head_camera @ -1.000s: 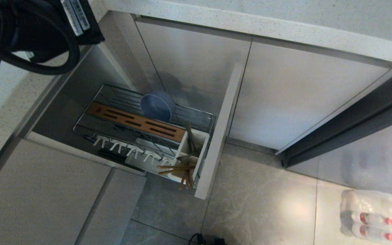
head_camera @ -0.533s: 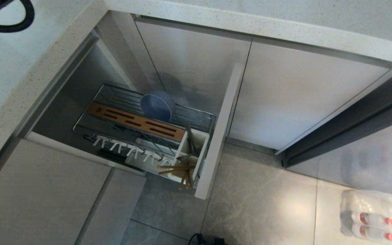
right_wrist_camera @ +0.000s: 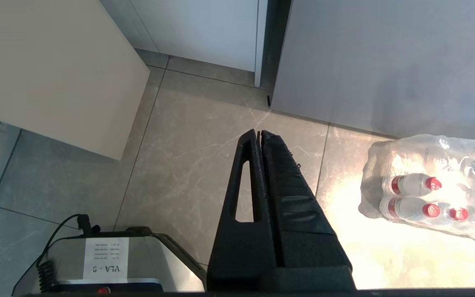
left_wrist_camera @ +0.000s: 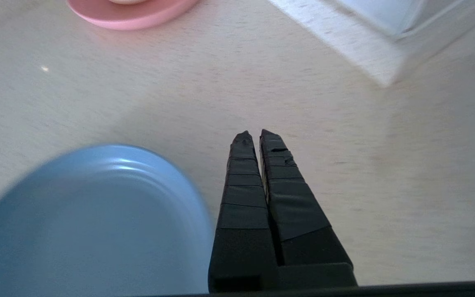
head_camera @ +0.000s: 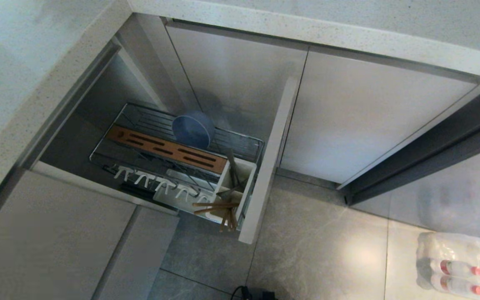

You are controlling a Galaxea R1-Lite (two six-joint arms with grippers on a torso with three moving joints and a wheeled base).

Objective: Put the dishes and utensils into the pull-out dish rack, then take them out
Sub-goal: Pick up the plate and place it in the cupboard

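- Left wrist view: left pincer (left_wrist_camera: 257, 134) closed, empty, over desk (left_wrist_camera: 344, 173); light-blue plate (left_wrist_camera: 89, 222) at its 9 o'clock.
- Risk: closed tips could shove plate instead of gripping.
- Right pincer (right_wrist_camera: 259, 133) closed, parked above floor (right_wrist_camera: 179, 165).

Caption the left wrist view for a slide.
Left pincer, shut and empty, over the counter beside the light-blue plate.

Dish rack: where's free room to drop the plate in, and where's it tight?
In the dish rack, the white prongs stand empty, and the wire floor left of the blue-grey bowl is bare. It is crowded at the caddy, with chopsticks and fork.
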